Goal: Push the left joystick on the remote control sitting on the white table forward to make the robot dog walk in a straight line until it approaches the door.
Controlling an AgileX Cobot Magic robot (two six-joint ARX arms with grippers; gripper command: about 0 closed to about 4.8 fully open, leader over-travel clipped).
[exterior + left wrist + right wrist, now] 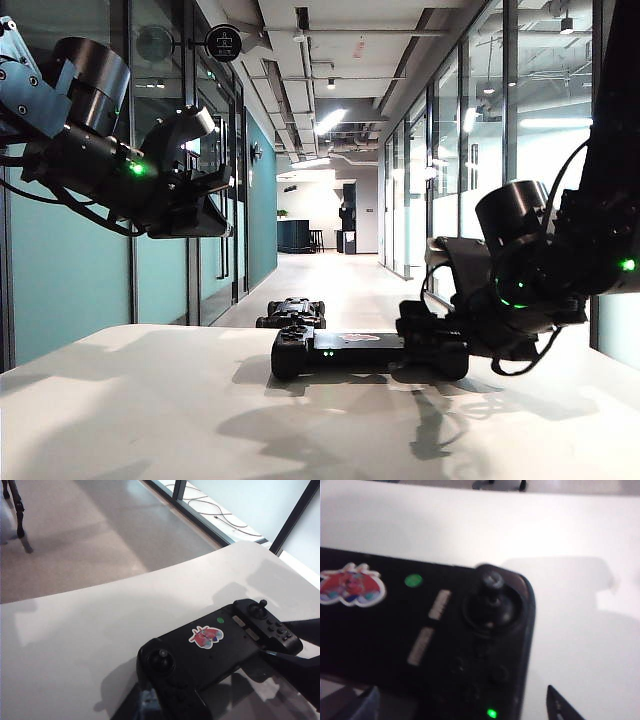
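Exterior view: remote control (345, 350) on white counter (150, 410), robot dog (292, 313) beyond. Right claw (432, 340) wide at its right end; left claw (205, 200) raised, state unclear. Risk: nudging controller sideways, wrong stick.

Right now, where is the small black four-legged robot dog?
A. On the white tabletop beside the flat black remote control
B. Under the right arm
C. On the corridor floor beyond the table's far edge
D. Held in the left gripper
C: in the exterior view the robot dog lies on the corridor floor behind the white table, beyond the remote control.
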